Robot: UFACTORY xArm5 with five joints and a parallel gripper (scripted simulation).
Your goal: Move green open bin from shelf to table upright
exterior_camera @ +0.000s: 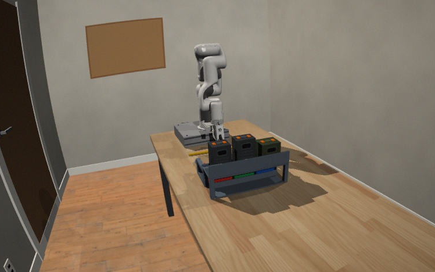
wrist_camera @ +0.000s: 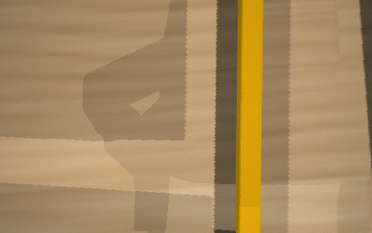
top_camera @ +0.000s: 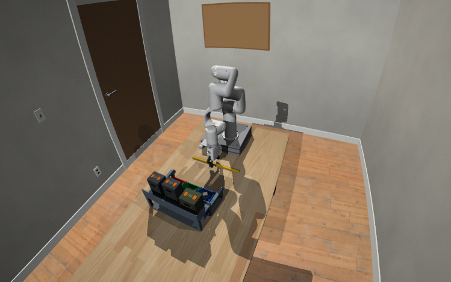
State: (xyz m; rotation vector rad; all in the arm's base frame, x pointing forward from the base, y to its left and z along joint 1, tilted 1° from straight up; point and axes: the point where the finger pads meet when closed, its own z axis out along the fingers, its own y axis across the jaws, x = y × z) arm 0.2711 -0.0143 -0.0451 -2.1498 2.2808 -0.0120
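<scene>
A grey-blue shelf point(top_camera: 174, 211) point(exterior_camera: 245, 163) stands in the middle of the table. The green open bin point(top_camera: 191, 185) point(exterior_camera: 244, 175) sits on its lower level between a red bin point(exterior_camera: 223, 179) and a blue bin point(top_camera: 208, 194) point(exterior_camera: 265, 171). Its contents are too small to make out. My gripper point(top_camera: 211, 163) point(exterior_camera: 218, 136) is open and empty. It hangs low over the table between the robot base and the shelf, right above a long yellow bar point(top_camera: 220, 166) point(exterior_camera: 197, 153) point(wrist_camera: 250, 115). The fingers do not show in the wrist view.
Three closed boxes with orange latches stand on the shelf's top: two dark grey boxes point(top_camera: 155, 181) point(exterior_camera: 219, 151) point(top_camera: 171, 188) point(exterior_camera: 244, 146) and an olive one point(top_camera: 190, 199) point(exterior_camera: 268, 145). The robot base point(top_camera: 239, 138) point(exterior_camera: 186, 133) sits at the table's far end. The wooden table point(top_camera: 265, 154) point(exterior_camera: 313, 229) extends beyond the shelf.
</scene>
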